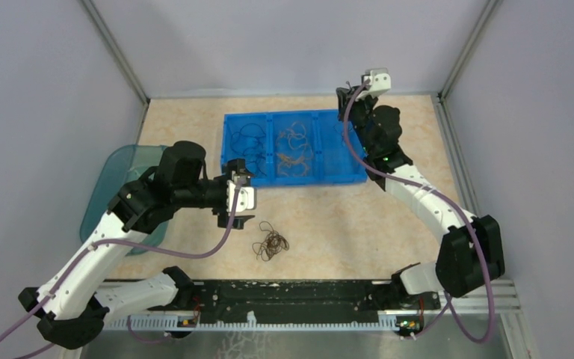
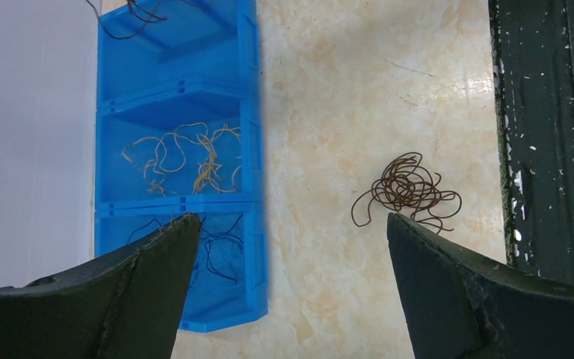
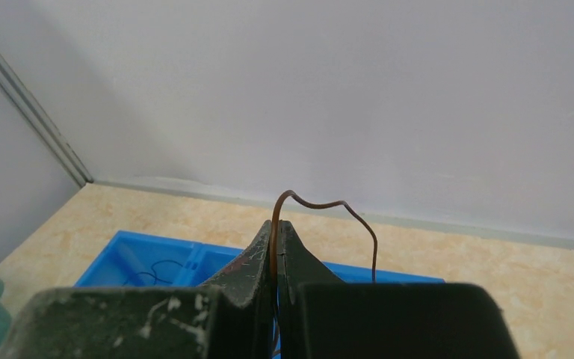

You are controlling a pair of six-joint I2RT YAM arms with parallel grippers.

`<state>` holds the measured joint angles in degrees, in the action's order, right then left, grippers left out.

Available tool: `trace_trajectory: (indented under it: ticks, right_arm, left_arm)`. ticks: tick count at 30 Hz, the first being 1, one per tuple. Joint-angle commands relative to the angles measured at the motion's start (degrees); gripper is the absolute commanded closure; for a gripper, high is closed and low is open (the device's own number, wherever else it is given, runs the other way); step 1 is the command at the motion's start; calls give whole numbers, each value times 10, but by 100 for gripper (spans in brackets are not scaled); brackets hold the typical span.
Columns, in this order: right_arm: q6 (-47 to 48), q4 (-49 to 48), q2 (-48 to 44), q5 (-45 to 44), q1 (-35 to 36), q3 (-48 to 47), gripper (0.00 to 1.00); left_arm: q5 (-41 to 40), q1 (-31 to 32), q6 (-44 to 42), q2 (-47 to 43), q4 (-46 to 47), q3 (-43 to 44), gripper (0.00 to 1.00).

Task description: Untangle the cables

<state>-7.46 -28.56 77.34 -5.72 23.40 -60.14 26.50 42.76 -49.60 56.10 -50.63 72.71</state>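
A fist-sized tangle of dark brown cables (image 1: 270, 244) lies on the table in front of the blue three-compartment tray (image 1: 359, 178). The tray's left compartment holds dark blue cables (image 1: 250, 142) and its middle one yellow-orange cables (image 1: 293, 149). My left gripper (image 1: 241, 200) is open and empty, between the tray's near left corner and the tangle. In the left wrist view the tangle (image 2: 407, 191) lies just beyond the right fingertip (image 2: 418, 254). My right gripper (image 1: 341, 96) hangs above the tray's far right corner, shut on one brown cable (image 3: 321, 206) that arches above the fingertips.
A teal translucent container (image 1: 116, 176) stands at the table's left edge, behind my left arm. A black rail (image 1: 291, 295) runs along the near edge. Grey walls close in the back and both sides. A few brown wires (image 2: 131, 11) hang over the tray's right compartment.
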Motion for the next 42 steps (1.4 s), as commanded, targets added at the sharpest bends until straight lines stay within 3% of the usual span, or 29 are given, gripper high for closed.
trace_trajectory:
  ticks: [1, 6, 15, 19, 22, 25, 27, 29, 34, 39, 42]
  right_arm:
    - [11, -44, 26, 4, -9, -17, 100]
    - [10, -71, 58, 0, -10, -9, 100]
    - [27, -65, 115, 3, -10, -2, 100]
    - [12, -24, 121, -6, -10, -4, 59]
    - [0, 47, 111, -20, -10, -18, 48]
    - [-8, 114, 93, -34, -10, -36, 42]
    - [-9, 129, 68, -27, -10, -27, 39]
    - [-9, 139, 37, -12, -6, -13, 28]
    - [-15, 142, -46, 71, 34, 65, 29]
    - [-48, 83, -123, 141, 121, 191, 34]
    - [-91, 38, -161, 132, 146, 271, 39]
  left_arm:
    - [-11, 3, -1, 3, -20, 10, 0]
    - [-32, 3, 1, 1, -21, 6, 0]
    - [5, 3, 25, -2, -38, 20, 0]
    - [20, 1, 64, 8, -32, 23, 0]
    - [13, -11, 73, 17, -31, 7, 0]
    - [28, -36, 77, 23, -25, -13, 0]
    - [52, -63, 80, 31, -22, -21, 0]
    - [90, -113, 79, 40, -19, -31, 0]
    - [117, -178, 43, 53, -19, -87, 0]
    - [173, -179, 35, 23, 27, -187, 4]
    - [176, -171, 41, 14, 89, -254, 7]
